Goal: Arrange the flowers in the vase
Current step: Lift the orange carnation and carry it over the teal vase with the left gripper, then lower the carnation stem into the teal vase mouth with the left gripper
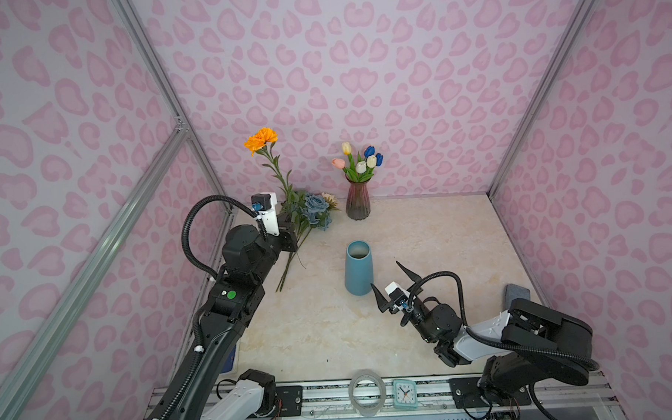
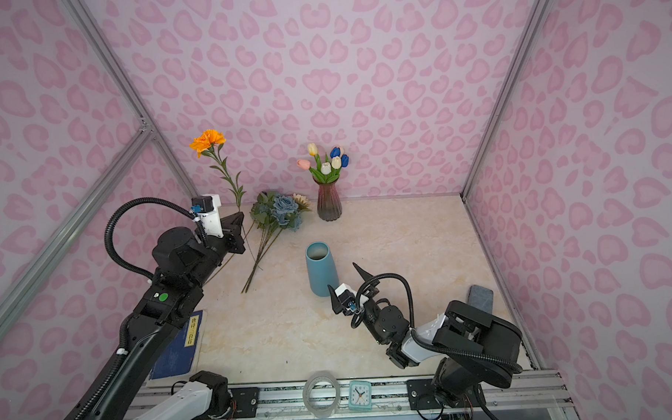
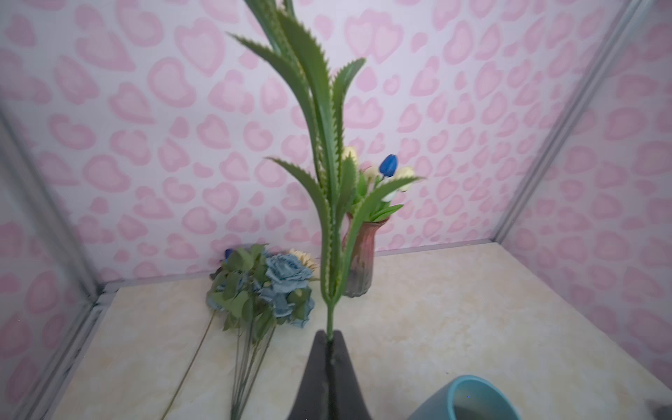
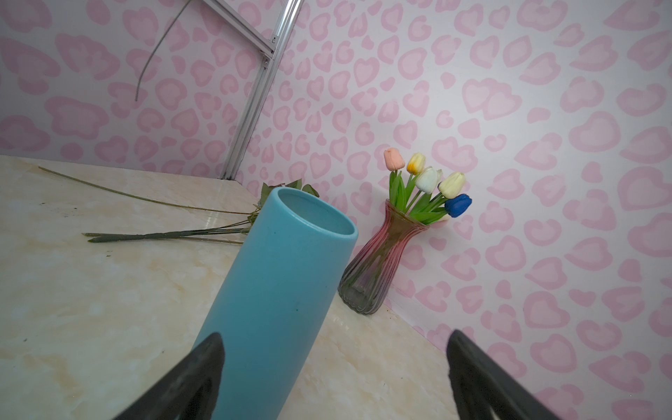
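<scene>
At back left of table [image 1: 331,334] | left gripper [image 3: 329,338] clamps low stem of orange flower [image 1: 261,139], bloom upright | right gripper [image 1: 385,274] spread wide, empty, just beside blue vase [image 1: 359,269] | vase mid-table, nothing inside | best: carry stem end above rim, lower straight, avoid knocking vase
</scene>
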You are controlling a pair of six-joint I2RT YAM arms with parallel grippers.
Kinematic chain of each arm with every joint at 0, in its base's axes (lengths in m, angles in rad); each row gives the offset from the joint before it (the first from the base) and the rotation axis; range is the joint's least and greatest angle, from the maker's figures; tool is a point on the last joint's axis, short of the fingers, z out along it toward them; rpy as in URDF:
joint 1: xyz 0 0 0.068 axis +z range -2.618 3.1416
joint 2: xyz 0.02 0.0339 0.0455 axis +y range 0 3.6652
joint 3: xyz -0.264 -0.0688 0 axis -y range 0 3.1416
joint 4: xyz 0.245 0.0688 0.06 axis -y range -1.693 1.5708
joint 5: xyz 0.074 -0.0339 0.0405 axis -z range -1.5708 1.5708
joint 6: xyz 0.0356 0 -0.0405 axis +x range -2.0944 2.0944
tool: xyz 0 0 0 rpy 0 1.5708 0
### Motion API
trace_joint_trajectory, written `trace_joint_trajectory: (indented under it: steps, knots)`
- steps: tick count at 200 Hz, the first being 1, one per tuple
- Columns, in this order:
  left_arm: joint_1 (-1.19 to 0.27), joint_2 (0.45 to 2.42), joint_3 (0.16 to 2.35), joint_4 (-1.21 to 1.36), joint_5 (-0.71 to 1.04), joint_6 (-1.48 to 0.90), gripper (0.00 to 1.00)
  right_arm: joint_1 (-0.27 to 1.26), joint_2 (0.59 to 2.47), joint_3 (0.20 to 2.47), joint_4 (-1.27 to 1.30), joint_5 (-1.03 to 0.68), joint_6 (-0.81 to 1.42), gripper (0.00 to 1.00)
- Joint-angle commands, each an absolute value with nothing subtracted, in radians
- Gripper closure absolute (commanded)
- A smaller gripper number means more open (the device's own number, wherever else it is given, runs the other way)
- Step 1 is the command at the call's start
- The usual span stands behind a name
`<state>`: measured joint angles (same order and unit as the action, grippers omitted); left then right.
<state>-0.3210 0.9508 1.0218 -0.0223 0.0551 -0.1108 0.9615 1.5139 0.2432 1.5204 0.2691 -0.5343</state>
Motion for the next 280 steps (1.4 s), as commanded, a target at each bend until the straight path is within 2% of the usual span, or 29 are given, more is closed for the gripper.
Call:
trace_joint_trajectory:
  steps: [1,19,55,101,177,280]
  knots:
    - [-0.334,0.937,0.989,0.180,0.266,-0.080,0.97,0.964,1.520,0.249,1.560,0.293,-0.543,0.05]
    - [-0.344,0.931,0.953,0.303,0.370,-0.102,0.96,0.967,1.518,0.247,1.560,0.291,-0.542,0.05]
    - [-0.375,0.967,0.933,0.505,0.460,-0.159,0.96,0.972,1.510,0.242,1.560,0.290,-0.567,0.05]
    - [-0.434,1.111,0.952,0.657,0.479,-0.191,0.97,0.972,1.507,0.236,1.559,0.292,-0.569,0.05]
    - [-0.527,1.298,0.985,0.642,0.385,-0.044,0.97,0.972,1.500,0.231,1.560,0.299,-0.587,0.06]
    - [-0.591,1.330,0.786,0.667,0.248,-0.025,0.96,0.972,1.518,0.233,1.560,0.296,-0.586,0.06]
